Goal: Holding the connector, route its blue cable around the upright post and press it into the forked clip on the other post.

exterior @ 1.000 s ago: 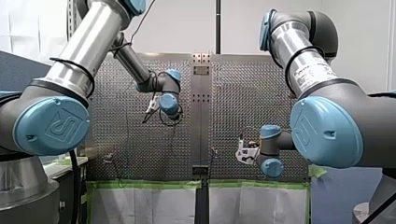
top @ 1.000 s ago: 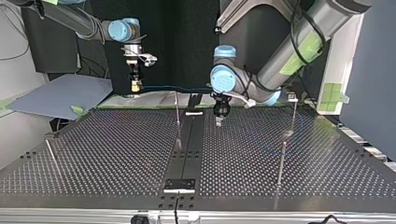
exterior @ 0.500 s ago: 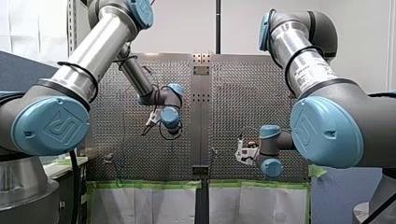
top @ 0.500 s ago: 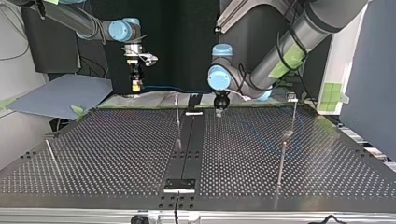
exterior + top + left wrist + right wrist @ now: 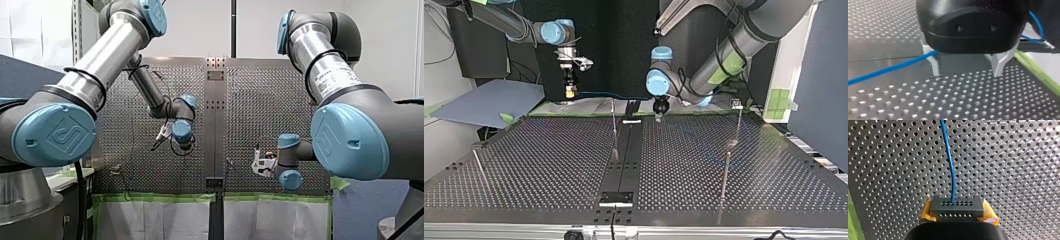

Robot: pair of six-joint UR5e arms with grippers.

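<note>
In the right wrist view a grey connector [image 5: 957, 207] sits between yellow pads [image 5: 926, 214], my right gripper shut on it. Its blue cable [image 5: 950, 162] leads away over the perforated plate. In the top view my right gripper [image 5: 569, 92] hangs at the far left, and the cable [image 5: 614, 96] runs level toward my left gripper [image 5: 658, 118]. That gripper [image 5: 965, 73] stands open just above the plate, the cable [image 5: 890, 70] reaching one metal finger [image 5: 934, 63]. A thin upright post [image 5: 614, 127] stands near the middle; a post with a clip head [image 5: 737, 104] stands at the right.
Two more thin posts stand on the table [image 5: 549, 165], one at the top view's near right [image 5: 724, 177] and one at the near left [image 5: 478, 165]. A black rail [image 5: 624, 160] runs down the middle. A grey-blue sheet [image 5: 489, 102] lies beyond the far left corner.
My left gripper has moved toward the top view's far edge, lower in the front view. My right arm and the connector have stayed in place.
</note>
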